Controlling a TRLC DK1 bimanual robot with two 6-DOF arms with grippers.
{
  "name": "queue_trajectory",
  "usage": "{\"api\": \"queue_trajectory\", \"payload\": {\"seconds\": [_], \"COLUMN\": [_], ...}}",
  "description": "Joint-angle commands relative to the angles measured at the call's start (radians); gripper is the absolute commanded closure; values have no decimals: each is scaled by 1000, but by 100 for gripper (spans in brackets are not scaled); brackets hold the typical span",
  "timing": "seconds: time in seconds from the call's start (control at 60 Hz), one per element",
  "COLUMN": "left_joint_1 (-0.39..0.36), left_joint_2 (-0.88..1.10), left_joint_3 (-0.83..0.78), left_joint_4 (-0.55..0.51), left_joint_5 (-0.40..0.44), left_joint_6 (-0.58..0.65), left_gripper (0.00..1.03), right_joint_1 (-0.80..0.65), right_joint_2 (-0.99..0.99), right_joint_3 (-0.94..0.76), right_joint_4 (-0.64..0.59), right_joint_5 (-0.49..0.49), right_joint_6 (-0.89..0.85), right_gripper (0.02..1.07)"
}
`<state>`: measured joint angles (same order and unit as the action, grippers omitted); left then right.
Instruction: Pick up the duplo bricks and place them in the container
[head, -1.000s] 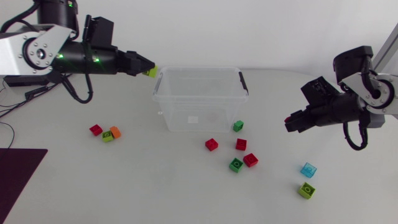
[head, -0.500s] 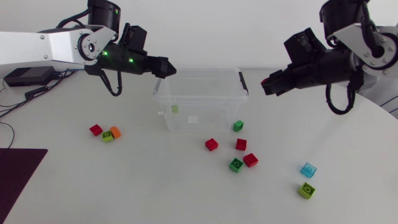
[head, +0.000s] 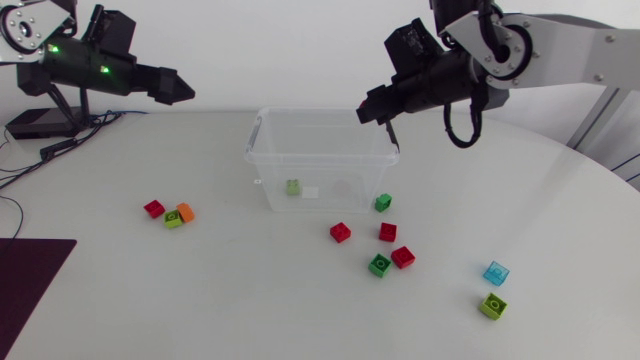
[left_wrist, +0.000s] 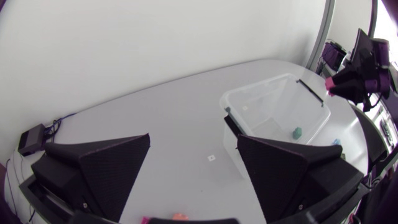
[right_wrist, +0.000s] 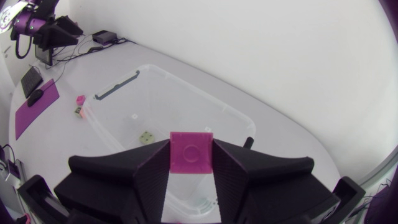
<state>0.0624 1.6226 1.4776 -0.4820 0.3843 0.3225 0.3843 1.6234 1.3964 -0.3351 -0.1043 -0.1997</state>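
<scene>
1 in, 1 arriving.
My left gripper (left_wrist: 193, 142) withdrew, spread empty; right gripper (right_wrist: 191, 159) clamps a brick (right_wrist: 191, 149) over the container (head: 330, 175).

The head camera looks down on the white table (head: 200, 295); both wrist cameras face the clear plastic container (head: 335, 170), the right one nearer.

You get bright, even light across the white table (head: 200, 300); the bricks (head: 340, 232) cast only faint, short shadows. The clear container (head: 330, 180) shows a soft sheen along its walls.
</scene>
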Motion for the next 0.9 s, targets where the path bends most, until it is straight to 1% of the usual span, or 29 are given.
{"api": "queue_trajectory", "payload": {"seconds": [0.0,0.033,0.05,0.1,0.217,0.233,0.25,0.267,0.283,0.317,0.333,0.35,0.367,0.433,0.467,0.55,0.717,0.75,0.883], "left_joint_1": [50,57,73,111,157,157,172,174,185,188,189,198,206,212,215,228,243,251,271], "left_joint_2": [-23,-23,-23,-10,26,26,36,39,46,56,56,74,88,105,122,157,249,275,324], "left_joint_3": [-65,-77,-97,-125,-154,-154,-168,-169,-174,-177,-177,-177,-175,-174,-171,-151,-83,-66,-34], "left_joint_4": [-20,-23,-21,-20,-21,-21,-23,-23,-23,-24,-24,-27,-32,-44,-44,-50,-121,-142,-184], "left_joint_5": [7,7,7,7,5,5,4,4,4,1,1,-4,-5,-7,-28,-48,-62,-78,-90], "left_joint_6": [104,122,162,213,267,267,294,299,314,331,334,363,382,428,461,500,567,596,648], "left_gripper": [5,5,5,5,5,5,5,6,6,6,6,6,6,6,6,6,6,6,7], "right_joint_1": [10,11,14,18,24,24,31,33,36,39,39,44,47,50,51,51,44,38,16], "right_joint_2": [59,70,89,127,219,219,253,256,259,257,257,237,214,162,128,35,-145,-192,-281], "right_joint_3": [47,52,56,70,127,127,153,153,156,159,159,154,144,116,96,30,-120,-168,-263], "right_joint_4": [22,31,50,80,88,88,76,76,76,76,76,74,73,73,71,61,33,28,8], "right_joint_5": [5,8,17,25,48,48,57,58,63,71,71,74,74,74,74,74,72,71,61], "right_joint_6": [36,36,36,36,31,31,28,28,26,26,26,28,28,26,25,19,5,0,-18], "right_gripper": [83,83,83,78,54,54,40,38,29,20,20,14,12,11,11,10,10,10,10]}}
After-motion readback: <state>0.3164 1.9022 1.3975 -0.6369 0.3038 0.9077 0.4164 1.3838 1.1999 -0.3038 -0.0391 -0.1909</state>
